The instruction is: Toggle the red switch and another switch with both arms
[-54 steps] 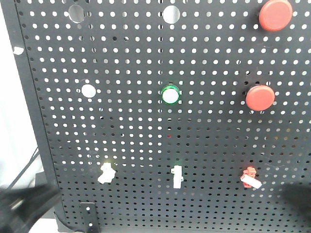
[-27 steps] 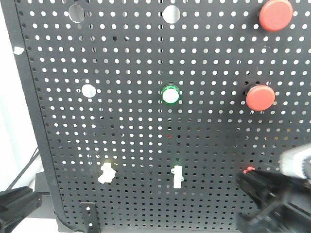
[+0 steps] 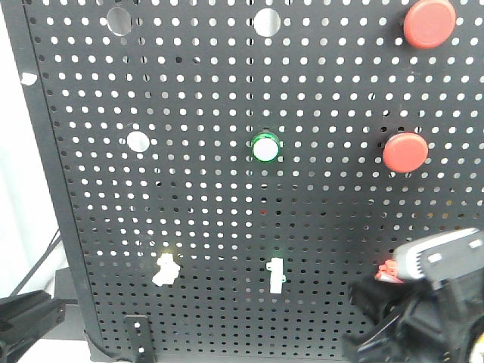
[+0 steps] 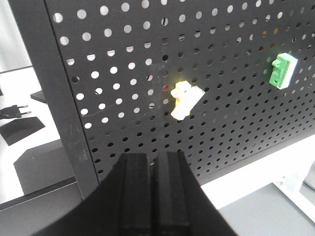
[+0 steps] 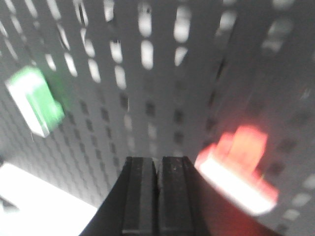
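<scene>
On the black pegboard (image 3: pixel 227 91), the red switch (image 3: pixel 389 271) sits at the lower right, half covered by my right arm's grey housing (image 3: pixel 442 257). Blurred in the right wrist view, the red switch (image 5: pixel 241 167) lies just right of my right gripper (image 5: pixel 157 160), which is shut and empty close to the board. In the front view the right gripper (image 3: pixel 370 302) is a dark shape below and left of the red switch. The pale yellow switch (image 3: pixel 165 270) (image 4: pixel 184 98) is at the lower left. My left gripper (image 4: pixel 153 156), shut and empty, stays below it, apart. From the front, the left gripper (image 3: pixel 45 314) is in the bottom left corner.
A green-based toggle (image 3: pixel 276 274) (image 4: pixel 281 70) (image 5: pixel 34 101) stands between the two switches. Two big red push-buttons (image 3: pixel 428 23) (image 3: pixel 404 151) and a green-ringed button (image 3: pixel 265 147) are higher up. The board's frame post (image 4: pixel 64 113) is left of my left gripper, with a black plug (image 4: pixel 12 112) beyond.
My right arm has come in from the right and moved left, now covering part of the red switch. The left arm was blurred a second ago and has since stayed put.
</scene>
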